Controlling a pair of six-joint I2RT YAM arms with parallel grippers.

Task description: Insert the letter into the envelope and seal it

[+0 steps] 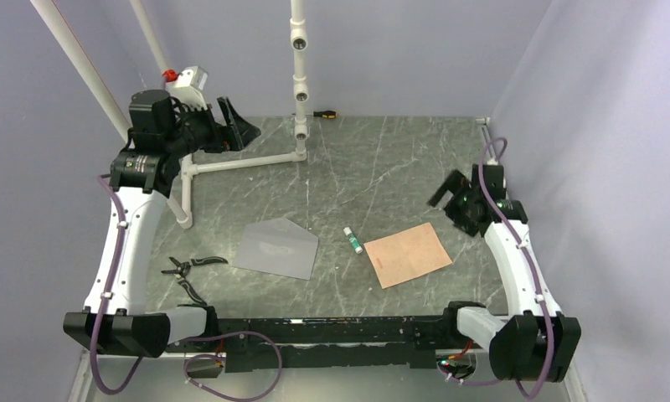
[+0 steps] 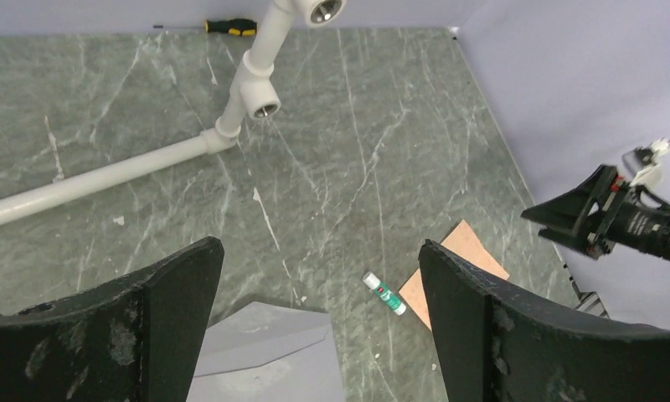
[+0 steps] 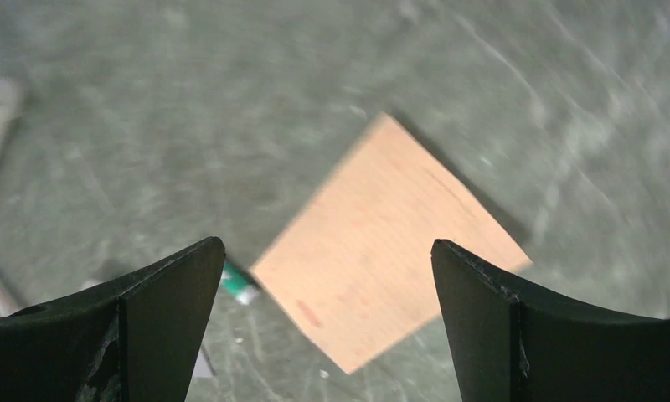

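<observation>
The tan-orange letter [image 1: 409,255] lies flat on the table right of centre; it also shows in the right wrist view [image 3: 388,241] and in the left wrist view [image 2: 456,265]. The light grey envelope [image 1: 275,248] lies flat left of centre with its flap open toward the back; its flap shows in the left wrist view [image 2: 269,356]. My left gripper [image 1: 241,126] is open and empty, high at the back left. My right gripper [image 1: 445,201] is open and empty, above the table just right of and behind the letter.
A small green and white glue stick [image 1: 353,240] lies between envelope and letter. A white pipe frame [image 1: 246,161] stands at the back left. A screwdriver [image 1: 324,114] lies by the back wall. Black pliers [image 1: 186,266] lie near the left arm.
</observation>
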